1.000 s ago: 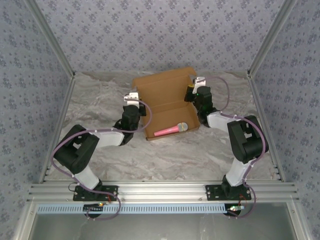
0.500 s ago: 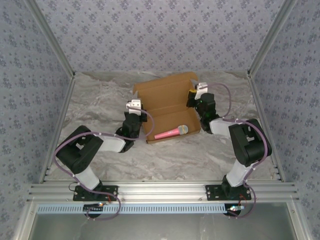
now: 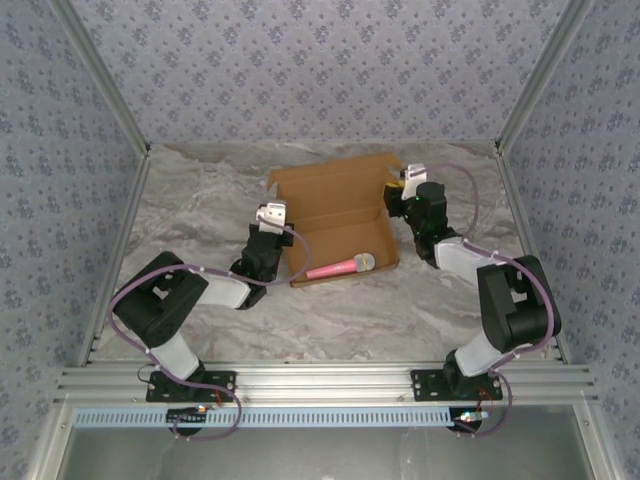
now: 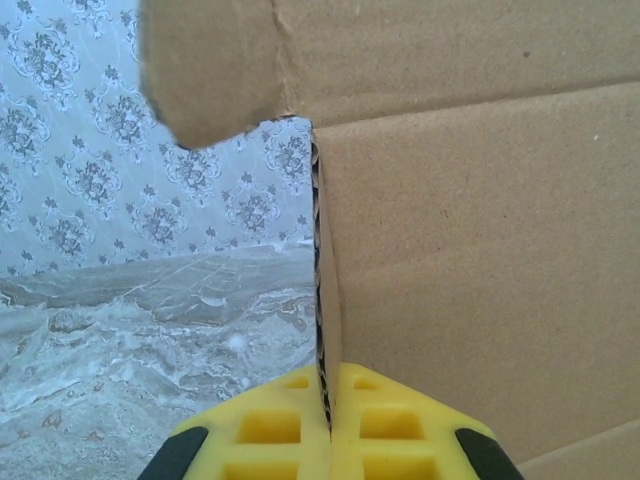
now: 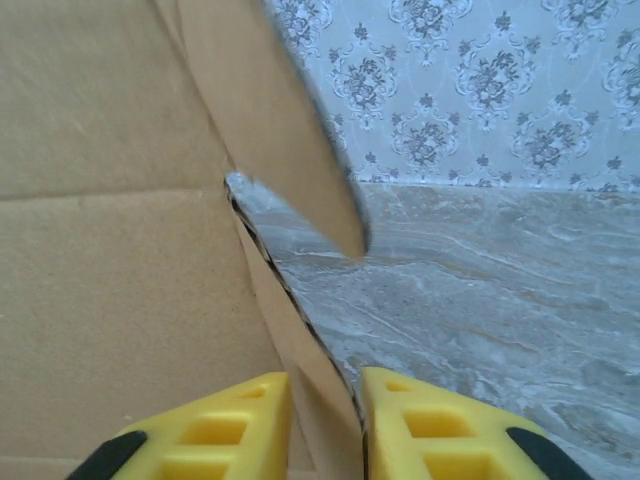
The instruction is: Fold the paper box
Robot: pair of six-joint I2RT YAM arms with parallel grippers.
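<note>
Marbled table (image 3: 190, 200) carries the paper box (image 3: 335, 200) open, at its middle toward the back.
Left gripper (image 4: 330, 405) clenches the box's left wall; right gripper (image 5: 325, 400) straddles the right wall, jaws parted. Pink microphone (image 3: 340, 265) lies inside.

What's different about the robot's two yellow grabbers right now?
The left gripper is pinched shut on the left wall of the box. The right gripper has its fingers apart, with the right wall standing in the gap. In the wrist views, the wall at the left gripper stands straight up, while the wall at the right gripper leans. Both grippers have yellow fingers, and each sits at a side wall of the box.
</note>
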